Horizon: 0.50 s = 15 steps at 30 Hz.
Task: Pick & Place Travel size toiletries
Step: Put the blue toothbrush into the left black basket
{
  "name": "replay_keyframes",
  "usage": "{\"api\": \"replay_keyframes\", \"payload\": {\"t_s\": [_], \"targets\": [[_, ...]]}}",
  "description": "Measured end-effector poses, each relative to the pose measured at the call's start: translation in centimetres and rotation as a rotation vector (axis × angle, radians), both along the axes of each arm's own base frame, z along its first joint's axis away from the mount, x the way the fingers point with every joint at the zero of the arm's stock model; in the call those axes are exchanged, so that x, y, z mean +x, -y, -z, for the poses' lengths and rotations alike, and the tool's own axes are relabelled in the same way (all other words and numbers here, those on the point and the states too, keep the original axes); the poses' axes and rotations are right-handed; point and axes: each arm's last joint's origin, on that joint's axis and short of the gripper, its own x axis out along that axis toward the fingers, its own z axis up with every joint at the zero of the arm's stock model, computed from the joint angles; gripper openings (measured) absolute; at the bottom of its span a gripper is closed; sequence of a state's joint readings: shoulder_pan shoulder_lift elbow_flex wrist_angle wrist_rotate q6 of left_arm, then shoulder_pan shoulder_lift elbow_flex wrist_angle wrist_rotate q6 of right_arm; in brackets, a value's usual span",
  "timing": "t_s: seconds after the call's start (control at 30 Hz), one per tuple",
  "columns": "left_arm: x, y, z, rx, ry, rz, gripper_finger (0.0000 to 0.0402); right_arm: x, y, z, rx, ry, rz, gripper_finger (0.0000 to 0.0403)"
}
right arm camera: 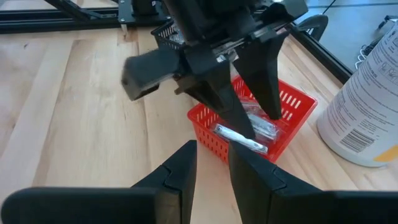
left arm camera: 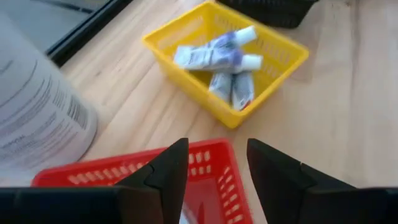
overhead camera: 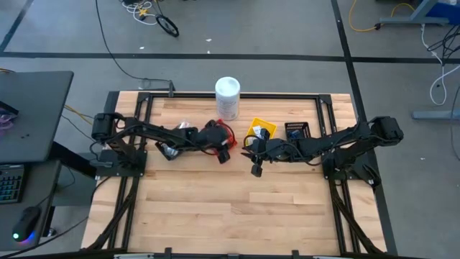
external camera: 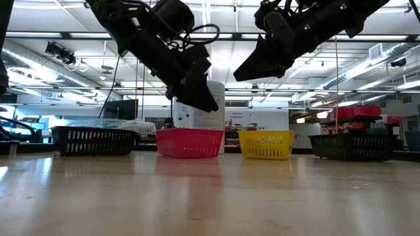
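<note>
A red bin [right arm camera: 292, 102] on the table holds silvery and white toiletries [right arm camera: 244, 138]. My left gripper [left arm camera: 217, 149] hangs open just above this bin [overhead camera: 221, 134], fingers slanting down, nothing between them; the right wrist view shows it [right arm camera: 258, 124] over the bin's contents. A yellow bin [left arm camera: 273, 74] beside it holds several white-blue toothpaste tubes [left arm camera: 217, 56]. My right gripper [right arm camera: 211, 162] hovers above the table on the near side of the yellow bin [overhead camera: 260, 132], fingers a little apart and empty, pointing toward the red bin.
A tall white canister [overhead camera: 227, 97] stands just beyond the red bin, close to my left gripper. A black bin [overhead camera: 296, 132] sits right of the yellow one, and another black bin [external camera: 92, 139] is at the left. Bare wood lies toward the near edge [overhead camera: 230, 216].
</note>
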<state>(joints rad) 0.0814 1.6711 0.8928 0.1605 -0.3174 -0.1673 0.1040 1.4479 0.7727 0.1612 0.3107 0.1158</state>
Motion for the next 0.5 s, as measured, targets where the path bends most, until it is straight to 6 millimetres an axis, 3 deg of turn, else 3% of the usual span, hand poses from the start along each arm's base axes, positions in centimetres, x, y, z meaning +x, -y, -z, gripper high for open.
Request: {"api": "replay_keyframes", "payload": {"t_s": [0.13, 0.3, 0.5], "targets": [[0.1, 0.6, 0.0, 0.036, -0.016, 0.042, 0.0162, 0.0, 0.0, 0.0, 0.0, 0.0, 0.0, 0.0103], [-0.9, 0.8, 0.8, 0.029, -0.219, 0.037, 0.0137, 0.0, 0.0, 0.0, 0.003, -0.001, -0.006, 0.0103], [-2.7, 0.2, 1.1, 0.195, -0.432, -0.198, 0.008, 0.0, -0.2, 0.0, 0.025, -0.005, -0.046, 0.0103]]}}
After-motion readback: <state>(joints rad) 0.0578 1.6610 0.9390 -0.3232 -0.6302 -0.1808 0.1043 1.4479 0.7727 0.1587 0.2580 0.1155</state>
